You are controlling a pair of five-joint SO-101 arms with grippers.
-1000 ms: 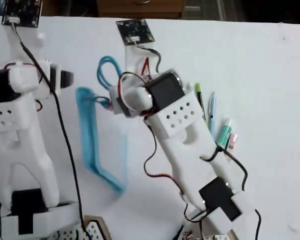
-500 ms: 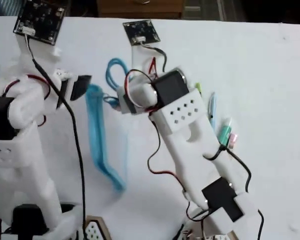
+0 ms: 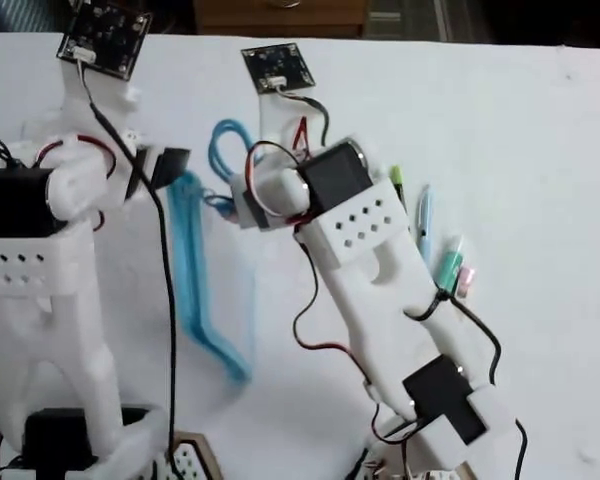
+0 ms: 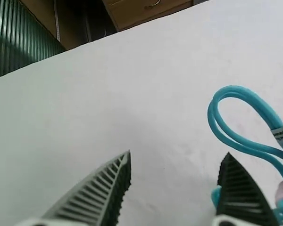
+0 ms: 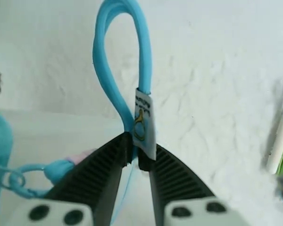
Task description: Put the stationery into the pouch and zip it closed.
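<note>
The see-through pouch (image 3: 195,275) with blue edging lies flat between the two arms, its blue loop (image 3: 225,145) toward the far side. My right gripper (image 5: 137,157) is shut on the loop's base by the small label (image 5: 144,125), with the zip pull ring (image 5: 16,181) beside it. In the high view the right gripper (image 3: 235,205) sits at the pouch's far end. My left gripper (image 4: 174,188) is open and empty, its fingers (image 3: 165,165) just left of that same end, near the loop (image 4: 240,125). Several pens (image 3: 420,225) lie right of the right arm.
A teal item (image 3: 448,266) and a pink one (image 3: 466,280) lie with the pens, close against the right arm's body. Black and red cables (image 3: 165,300) hang from both arms over the table. Wooden furniture (image 3: 280,15) stands past the far edge.
The left arm has swung right and slightly back, bringing its gripper up to the pouch's far end. The right arm and the pouch's far end shifted slightly right.
</note>
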